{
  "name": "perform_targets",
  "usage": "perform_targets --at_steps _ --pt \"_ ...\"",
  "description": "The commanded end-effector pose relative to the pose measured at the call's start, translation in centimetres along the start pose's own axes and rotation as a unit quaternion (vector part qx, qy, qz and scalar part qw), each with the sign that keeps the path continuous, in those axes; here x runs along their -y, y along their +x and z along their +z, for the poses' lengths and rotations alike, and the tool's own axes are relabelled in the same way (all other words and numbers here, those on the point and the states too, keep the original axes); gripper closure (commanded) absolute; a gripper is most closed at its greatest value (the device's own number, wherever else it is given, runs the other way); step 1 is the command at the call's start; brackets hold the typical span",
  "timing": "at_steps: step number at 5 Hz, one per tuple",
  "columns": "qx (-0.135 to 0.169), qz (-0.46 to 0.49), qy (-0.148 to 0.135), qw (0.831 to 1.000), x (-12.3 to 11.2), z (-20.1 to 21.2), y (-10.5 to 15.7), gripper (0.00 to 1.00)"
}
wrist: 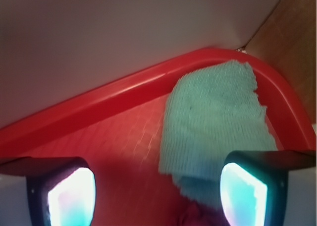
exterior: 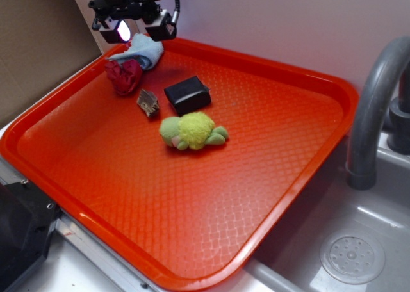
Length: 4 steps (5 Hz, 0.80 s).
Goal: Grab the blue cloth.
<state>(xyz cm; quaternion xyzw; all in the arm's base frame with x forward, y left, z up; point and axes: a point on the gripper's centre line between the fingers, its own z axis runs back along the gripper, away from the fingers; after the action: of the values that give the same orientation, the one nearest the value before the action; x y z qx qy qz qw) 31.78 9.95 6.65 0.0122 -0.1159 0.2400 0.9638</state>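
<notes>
I'm hanging the black gripper (exterior: 141,29) with its two glowing finger pads (wrist: 70,195) just above the far corner of the orange-red plastic tray (exterior: 301,196), jaws spread wide apart with nothing between them. The pale light-blue soft fabric cloth (exterior: 144,50) lies in that same corner, draped partly up the tray's raised rim, directly below the gripper. What worries me most is the crumpled red fabric wad (exterior: 125,75) touching the cloth's near edge: if I come down slightly toward the tray's centre, one finger could catch the red wad with the cloth, or instead of it. The rim is the other hazard; a descent too close to the tray's far edge could land a finger on the sloped wall and skid, or pinch only a thin fold that slips free. The black rectangular block (exterior: 188,94), the small brown wood-like chunk (exterior: 148,102) and the yellow-green plush toy (exterior: 192,130) sit further toward the tray's middle, well clear of my approach. The exterior view gives me the whole layout and the wad's contact with the cloth, and shows the jaw gap; the wrist view shows the cloth (wrist: 215,122) lying off toward one pad rather than centred, with only a sliver of dark red at the bottom edge.
</notes>
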Motion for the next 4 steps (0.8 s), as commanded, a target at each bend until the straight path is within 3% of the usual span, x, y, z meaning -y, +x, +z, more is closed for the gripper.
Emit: perform_targets --at_steps 1,3,4 --pt "0.028 0.014 0.043 0.999 -1.9 -1.5 2.4 0.00" --pt "0.012 0.005 0.058 0.998 -2.8 -3.7 1.9 0.00" --pt "0.007 0.004 0.066 0.998 -2.9 -4.3 1.6 0.39"
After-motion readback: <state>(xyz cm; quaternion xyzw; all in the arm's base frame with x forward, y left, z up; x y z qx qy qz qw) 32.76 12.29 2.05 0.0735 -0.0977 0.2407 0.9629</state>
